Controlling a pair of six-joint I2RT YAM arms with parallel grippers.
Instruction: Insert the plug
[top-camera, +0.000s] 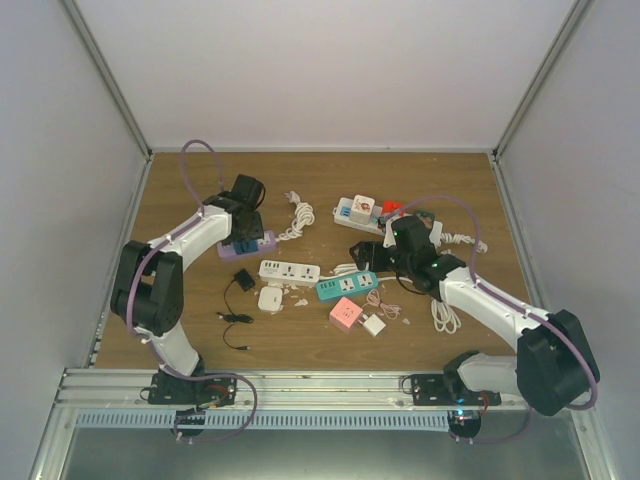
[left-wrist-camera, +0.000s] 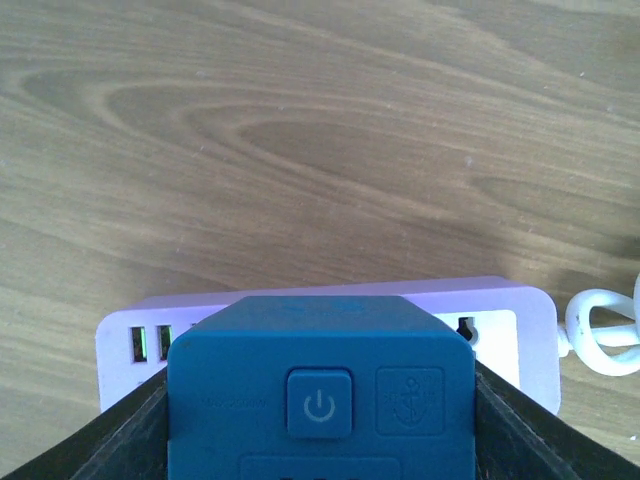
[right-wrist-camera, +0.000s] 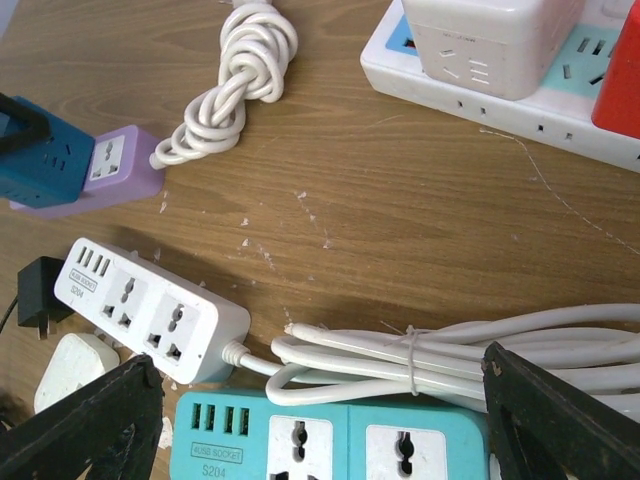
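The blue plug block (left-wrist-camera: 320, 350) sits clamped between the jaws of the left pincer (left-wrist-camera: 320, 420), directly over the purple power strip (left-wrist-camera: 500, 330) lying on the worktop (left-wrist-camera: 300, 150). The right pincer (right-wrist-camera: 320, 360) hangs wide open and holds nothing, above a bundled white cord (right-wrist-camera: 450, 350) and a teal power strip (right-wrist-camera: 330, 440), well apart from the plug.

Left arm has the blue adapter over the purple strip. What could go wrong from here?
1. The blue adapter in the left end effector hides the socket under it from the wrist view, so misaligned pins could jam against the purple strip.
2. Nothing braces the strip: the right end effector hangs open over the white cable, so a push could slide it.
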